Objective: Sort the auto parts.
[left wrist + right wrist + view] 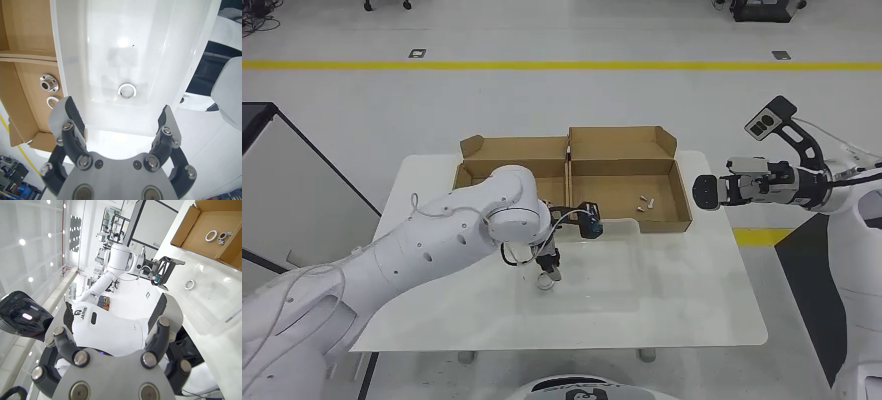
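Observation:
A small silver ring [127, 90] lies in the white tray on the table [121, 37], also seen as the ring [545, 283] and the ring [189, 284]. My left gripper [117, 105] hangs open just above and beside it, nothing between its fingers; it shows as the left gripper [548, 268] and the left gripper [162, 273]. A flanged metal hub [48, 82] and a second ring [52, 101] lie in the left cardboard box. My right gripper [115, 308] is open and empty, held off the table's right side, the right gripper [700, 190].
Two open cardboard boxes stand side by side at the table's back; the left box [512, 160] is partly hidden by my left arm. The box holding the hub [224, 237] and ring [211, 236] is close to the table's far edge.

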